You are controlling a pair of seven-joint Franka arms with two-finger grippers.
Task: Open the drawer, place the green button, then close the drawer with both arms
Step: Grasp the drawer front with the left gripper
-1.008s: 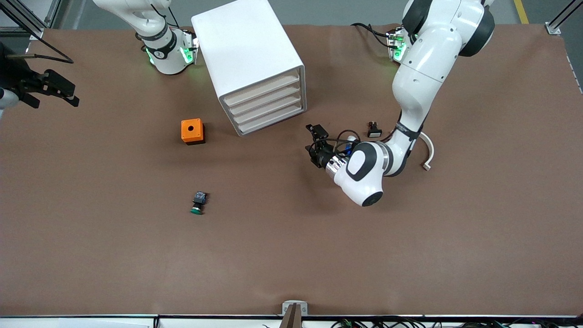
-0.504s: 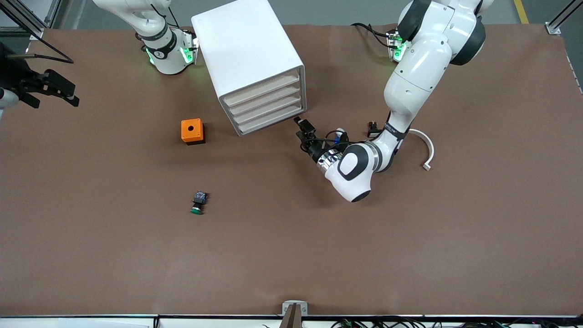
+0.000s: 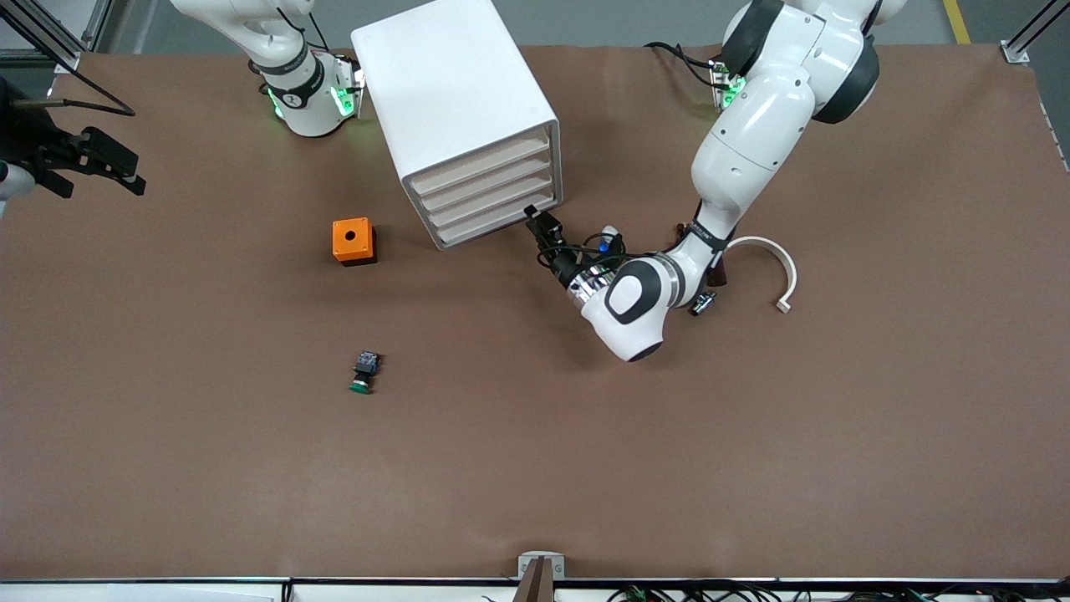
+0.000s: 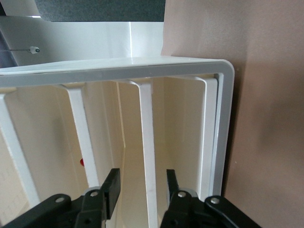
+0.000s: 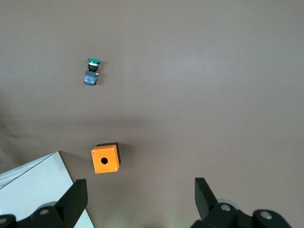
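The white cabinet [image 3: 456, 100] stands toward the robots' bases, its four off-white drawers [image 3: 493, 196] all shut. My left gripper [image 3: 537, 222] is open at the lowest drawer fronts' corner. In the left wrist view the left gripper [image 4: 142, 183] has its fingers [image 4: 112, 184] either side of a white ledge [image 4: 146, 142] between drawer fronts. The green-capped button [image 3: 363, 373] lies on the table nearer the front camera; it also shows in the right wrist view [image 5: 91, 73]. My right gripper [image 3: 96, 167] waits open and empty, up over the right arm's end of the table, and shows in its wrist view [image 5: 140, 194].
An orange box with a hole [image 3: 353, 241] sits between the cabinet and the button, also in the right wrist view [image 5: 105, 159]. A white curved piece [image 3: 777, 263] and a small dark part [image 3: 702, 303] lie by the left arm's forearm.
My left gripper has moved toward the cabinet, from the open table up to the lowest drawer fronts. The small black-and-white part is now covered by the left arm. The right arm has not moved.
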